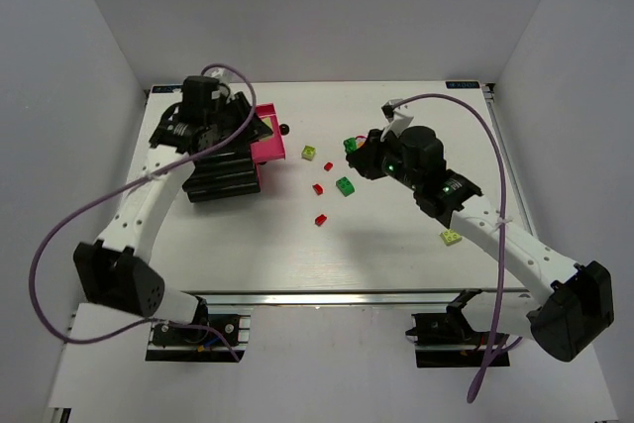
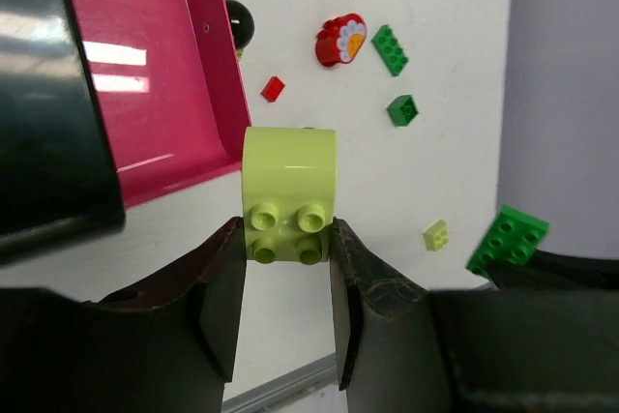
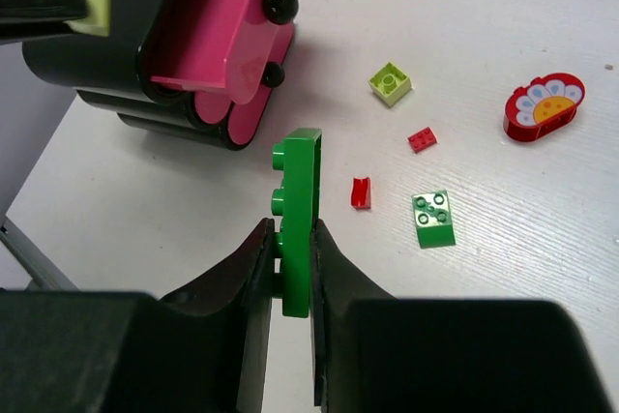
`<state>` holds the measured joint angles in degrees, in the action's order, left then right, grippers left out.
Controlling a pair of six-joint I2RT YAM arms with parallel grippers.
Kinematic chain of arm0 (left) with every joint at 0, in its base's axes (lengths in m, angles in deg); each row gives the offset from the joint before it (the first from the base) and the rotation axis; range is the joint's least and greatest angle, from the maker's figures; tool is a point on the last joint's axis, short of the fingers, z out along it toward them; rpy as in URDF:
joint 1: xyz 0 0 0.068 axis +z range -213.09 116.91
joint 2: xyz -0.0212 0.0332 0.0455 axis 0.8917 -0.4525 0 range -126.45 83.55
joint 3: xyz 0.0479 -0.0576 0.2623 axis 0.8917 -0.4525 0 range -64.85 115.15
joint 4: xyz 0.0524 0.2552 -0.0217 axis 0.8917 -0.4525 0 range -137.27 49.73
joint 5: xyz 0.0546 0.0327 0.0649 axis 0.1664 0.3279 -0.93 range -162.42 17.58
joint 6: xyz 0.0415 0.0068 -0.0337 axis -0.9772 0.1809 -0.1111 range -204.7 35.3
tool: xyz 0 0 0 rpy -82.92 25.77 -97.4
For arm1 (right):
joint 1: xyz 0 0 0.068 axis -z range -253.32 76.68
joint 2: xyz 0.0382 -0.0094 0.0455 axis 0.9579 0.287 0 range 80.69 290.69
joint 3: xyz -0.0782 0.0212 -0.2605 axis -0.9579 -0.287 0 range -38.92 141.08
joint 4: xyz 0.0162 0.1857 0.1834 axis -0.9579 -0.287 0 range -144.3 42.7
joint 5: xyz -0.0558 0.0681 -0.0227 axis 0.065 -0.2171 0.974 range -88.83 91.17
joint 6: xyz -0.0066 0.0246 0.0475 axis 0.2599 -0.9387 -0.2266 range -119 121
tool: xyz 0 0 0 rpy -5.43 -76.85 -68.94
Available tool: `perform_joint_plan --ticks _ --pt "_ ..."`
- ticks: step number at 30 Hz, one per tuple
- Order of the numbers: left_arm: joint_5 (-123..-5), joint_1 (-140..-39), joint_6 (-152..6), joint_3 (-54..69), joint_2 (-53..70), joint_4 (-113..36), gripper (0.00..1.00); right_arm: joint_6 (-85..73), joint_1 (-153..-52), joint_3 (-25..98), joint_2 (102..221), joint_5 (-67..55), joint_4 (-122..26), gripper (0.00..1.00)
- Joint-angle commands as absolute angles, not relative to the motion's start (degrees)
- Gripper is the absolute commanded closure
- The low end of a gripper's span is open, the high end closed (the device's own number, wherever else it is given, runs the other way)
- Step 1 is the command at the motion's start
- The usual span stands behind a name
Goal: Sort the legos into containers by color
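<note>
Left fingers (image 2: pixel 227 273) pinch a lime brick (image 2: pixel 288 205) by the pink box (image 2: pixel 145 65); right fingers (image 3: pixel 253 282) pinch a green brick (image 3: pixel 298 210) above the bench (image 3: pixel 503 268), near a red flower (image 3: pixel 545 106).

I see a lime-yellow brick (image 2: pixel 288 195), a magenta box (image 2: pixel 145 55) and a glossy black box (image 2: pixel 39 103). There's also a green brick (image 3: pixel 298 210) and a red piece (image 3: pixel 545 108) with white petals and a yellow centre.

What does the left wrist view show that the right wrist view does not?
Only left wrist: a flat green plate beside the flower piece, and the studs of the lime brick in the left hand. Only right wrist: two small red legos, two knobs. Both: pink box, flower piece, loose green brick, and the right hand's held green brick.
</note>
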<state>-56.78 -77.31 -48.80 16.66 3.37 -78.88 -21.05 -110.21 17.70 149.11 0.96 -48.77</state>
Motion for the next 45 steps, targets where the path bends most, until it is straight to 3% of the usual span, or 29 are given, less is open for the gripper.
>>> perform_joint_plan --ticks 1,11,16,19,20,22,23,24,27,33,36,38,39,40,41,43,45 --pt "-62.8 -80.2 -51.2 23.1 -1.3 -83.4 1.00 -20.1 -107.7 17.1 146.9 -2.7 -46.3 1.00" --pt "-81.7 -83.6 -54.2 47.4 -20.9 -96.4 1.00 -20.1 -102.5 14.6 144.0 -7.5 -46.2 1.00" --pt "-85.6 -83.6 -54.5 51.8 -25.2 -98.7 1.00 -20.1 -100.6 14.2 143.2 -9.7 -46.4 1.00" --pt "-86.4 -83.6 -54.6 51.8 -25.8 -98.9 0.93 -20.2 -99.8 14.1 143.2 -11.0 -46.6 1.00" --pt "-86.4 -83.6 -54.7 51.8 -26.0 -99.1 0.83 -20.1 -99.5 14.0 143.3 -11.2 -46.6 1.00" --pt "-86.0 -83.6 -55.0 51.9 -26.4 -98.9 0.73 -20.2 -98.9 13.8 143.4 -11.7 -46.6 1.00" --pt "-85.8 -83.6 -55.3 52.0 -26.7 -98.9 0.61 -20.1 -98.6 13.8 143.3 -12.0 -46.6 1.00" --pt "-85.6 -83.6 -55.3 52.5 -26.9 -98.9 0.55 -20.1 -98.4 13.6 143.3 -12.1 -46.6 1.00" --pt "-84.6 -83.6 -55.4 54.2 -27.9 -99.1 0.45 -20.1 -97.8 13.5 143.3 -12.9 -46.5 1.00" --pt "-83.2 -83.6 -55.6 55.8 -27.5 -99.1 0.38 -20.0 -96.4 13.5 143.8 -14.9 -46.7 1.00" --pt "-83.2 -83.6 -56.0 55.8 -26.1 -99.1 0.38 -19.6 -95.6 13.4 143.8 -15.8 -46.8 1.00" --pt "-82.1 -83.6 -56.3 54.4 -24.6 -97.8 0.50 -18.6 -95.3 13.4 143.9 -16.0 -46.6 1.00" --pt "-79.8 -83.6 -56.5 53.4 -23.4 -96.7 0.59 -18.1 -94.9 13.3 144.0 -15.8 -46.5 1.00" --pt "-78.3 -83.6 -57.0 52.1 -20.7 -94.3 0.76 -16.7 -94.6 13.2 144.1 -15.6 -46.2 1.00" --pt "-76.0 -83.6 -57.5 48.7 -19.2 -92.8 0.84 -15.6 -94.4 13.2 144.3 -15.4 -46.1 1.00" --pt "-67.6 -83.6 -59.9 44.4 -13.3 -87.6 0.91 -10.6 -93.8 13.4 145.8 -14.2 -46.1 1.00" --pt "-58.3 -83.6 -61.7 34.8 -8.4 -80.3 0.91 -5.8 -93.2 14.1 147.5 -11.8 -46.9 1.00"
